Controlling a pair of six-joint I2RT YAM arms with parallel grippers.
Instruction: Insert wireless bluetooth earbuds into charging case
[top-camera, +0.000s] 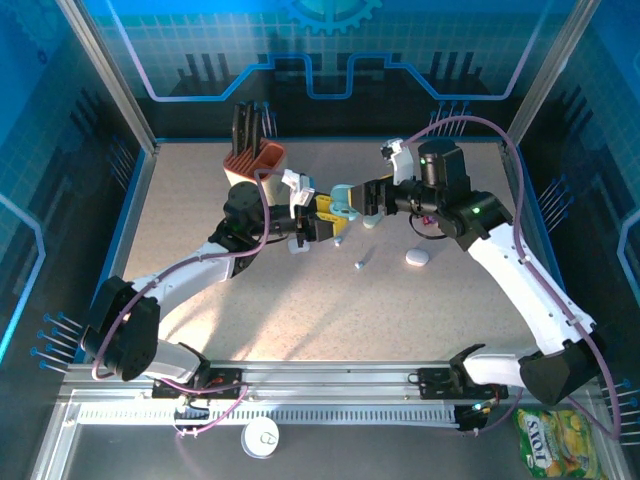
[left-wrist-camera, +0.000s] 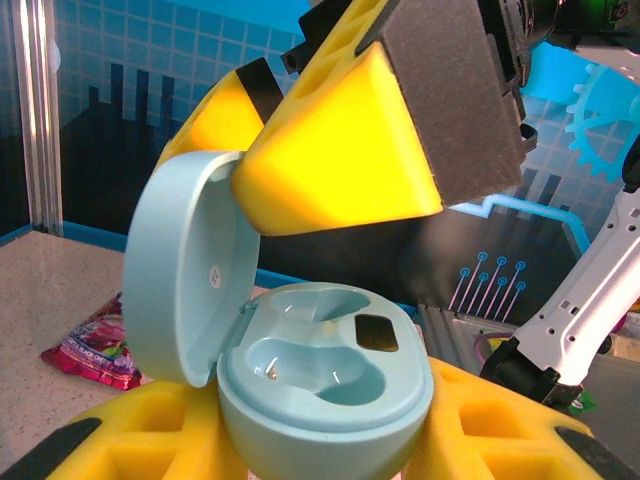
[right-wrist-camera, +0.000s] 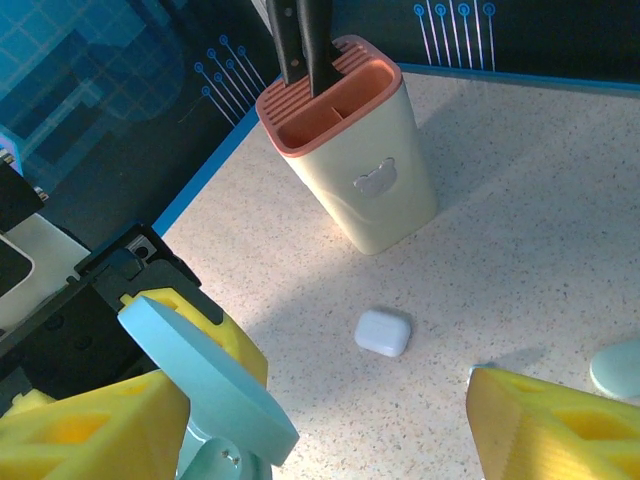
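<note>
My left gripper (top-camera: 318, 222) is shut on a pale blue charging case (left-wrist-camera: 325, 385), which sits between its yellow fingers (left-wrist-camera: 130, 440) with the lid (left-wrist-camera: 180, 270) swung open. Both wells in the case look empty. My right gripper (top-camera: 352, 205) is open and meets the case from the other side. One of its yellow fingertips (left-wrist-camera: 340, 150) hangs just above the wells, beside the lid (right-wrist-camera: 205, 385). A small pale earbud (top-camera: 360, 264) lies on the table in front of the grippers.
A knife block (right-wrist-camera: 350, 150) stands at the back left. A small white square case (right-wrist-camera: 383, 332) lies near it. A white pebble-shaped case (top-camera: 417, 258) rests right of the earbud. A pink snack packet (left-wrist-camera: 95, 345) lies on the table. Blue walls ring the tabletop (top-camera: 300, 310).
</note>
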